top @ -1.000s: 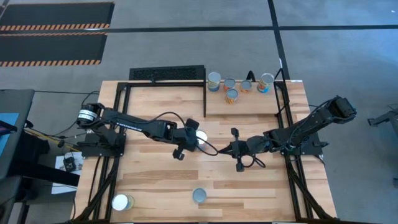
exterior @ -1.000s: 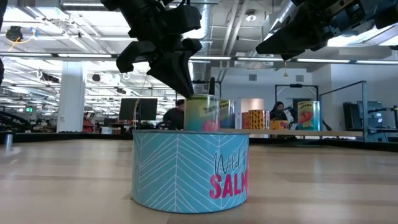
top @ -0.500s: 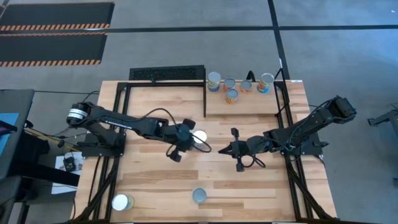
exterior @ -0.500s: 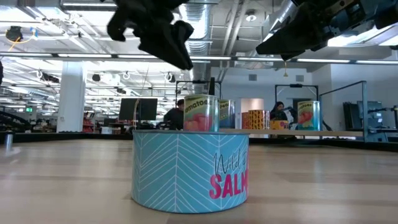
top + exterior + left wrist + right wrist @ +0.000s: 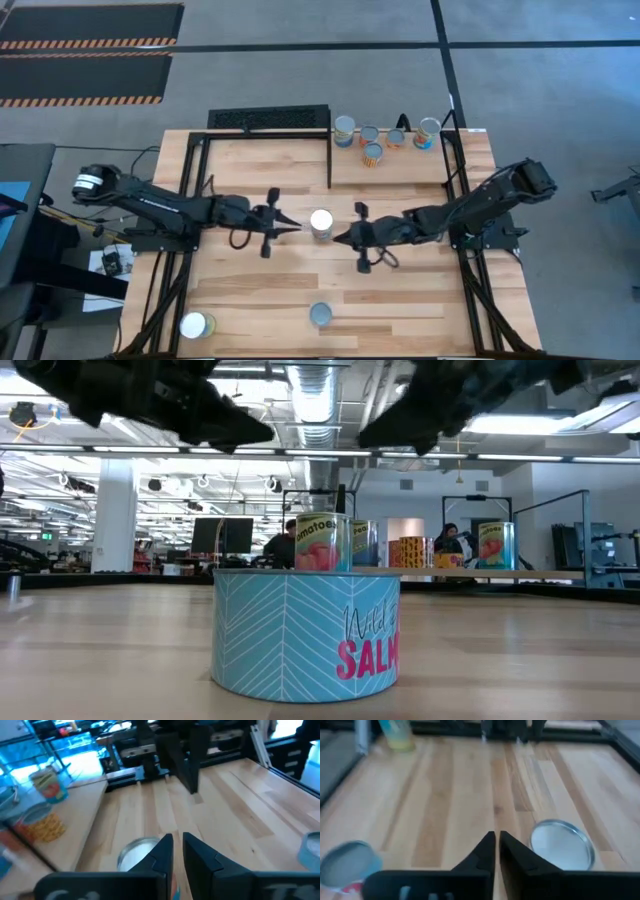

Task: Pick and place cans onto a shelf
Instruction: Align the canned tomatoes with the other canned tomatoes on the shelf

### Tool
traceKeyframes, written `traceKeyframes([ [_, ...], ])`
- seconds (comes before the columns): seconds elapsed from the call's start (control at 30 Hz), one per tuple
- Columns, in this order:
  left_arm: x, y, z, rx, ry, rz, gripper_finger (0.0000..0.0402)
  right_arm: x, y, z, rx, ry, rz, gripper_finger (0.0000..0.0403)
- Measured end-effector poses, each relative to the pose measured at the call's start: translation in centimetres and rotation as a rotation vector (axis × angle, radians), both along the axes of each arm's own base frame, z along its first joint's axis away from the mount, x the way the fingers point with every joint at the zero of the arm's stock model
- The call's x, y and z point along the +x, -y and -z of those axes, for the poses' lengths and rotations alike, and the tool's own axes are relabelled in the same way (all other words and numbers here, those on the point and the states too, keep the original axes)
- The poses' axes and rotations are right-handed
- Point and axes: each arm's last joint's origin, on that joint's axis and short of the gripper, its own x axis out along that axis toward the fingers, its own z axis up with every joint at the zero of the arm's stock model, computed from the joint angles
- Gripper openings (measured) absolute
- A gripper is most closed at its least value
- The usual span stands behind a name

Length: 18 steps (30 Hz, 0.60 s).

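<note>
The wooden counter (image 5: 300, 290) holds a can (image 5: 321, 222) between the left gripper (image 5: 291, 227) and the right gripper (image 5: 337, 238). Both fingers are almost pressed together. Behind is a big bright room.

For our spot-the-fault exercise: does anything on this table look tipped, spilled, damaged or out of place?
Nothing stands out. Five cans stand on the shelf, three more upright on the table; none tipped or spilled. The yellow can sits near the table's corner.
</note>
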Motion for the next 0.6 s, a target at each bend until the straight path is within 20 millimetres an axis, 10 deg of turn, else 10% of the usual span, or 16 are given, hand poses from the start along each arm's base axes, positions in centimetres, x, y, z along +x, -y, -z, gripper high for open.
traceKeyframes([
  [0.6,-1.5,-1.0,-0.2,-0.055,-0.009,-0.069,0.0024,6.9,-0.7,1.9,-0.255,-0.328,0.137,0.0142],
])
